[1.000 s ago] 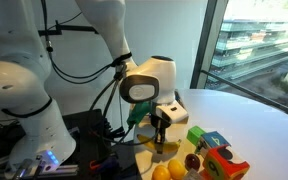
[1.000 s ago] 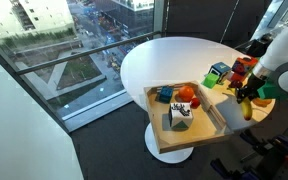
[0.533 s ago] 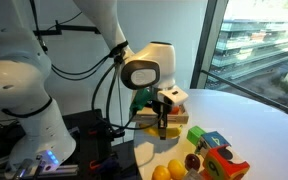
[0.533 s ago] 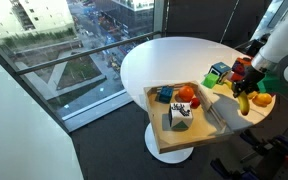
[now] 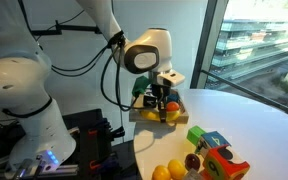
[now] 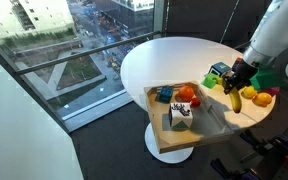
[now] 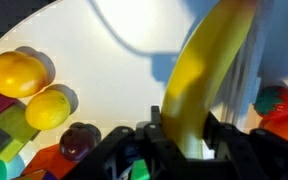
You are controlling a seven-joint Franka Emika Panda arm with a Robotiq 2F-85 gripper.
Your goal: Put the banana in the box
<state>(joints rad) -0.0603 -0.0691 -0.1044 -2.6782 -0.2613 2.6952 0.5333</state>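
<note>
My gripper (image 7: pixel 181 137) is shut on the yellow banana (image 7: pixel 206 75), which hangs down from the jaws. In both exterior views the gripper (image 6: pixel 234 88) (image 5: pixel 164 103) holds the banana (image 6: pixel 235 100) in the air, at the near edge of the light-wood box (image 6: pixel 156 142). The box (image 5: pixel 144 115) also shows behind the gripper at the table's edge. The box holds a few small toys, among them a red one (image 6: pixel 185 93) and a blue one (image 6: pixel 164 96).
Round yellow-orange fruits (image 7: pixel 17 73) (image 7: pixel 48 108) and a dark fruit (image 7: pixel 80 140) lie on the white round table (image 6: pixel 174 60). Colourful toy blocks (image 5: pixel 214 150) (image 6: pixel 220 74) stand beside the box. The table edge and a window lie beyond.
My gripper has risen with the banana and moved from the fruits toward the box. The banana is off the table.
</note>
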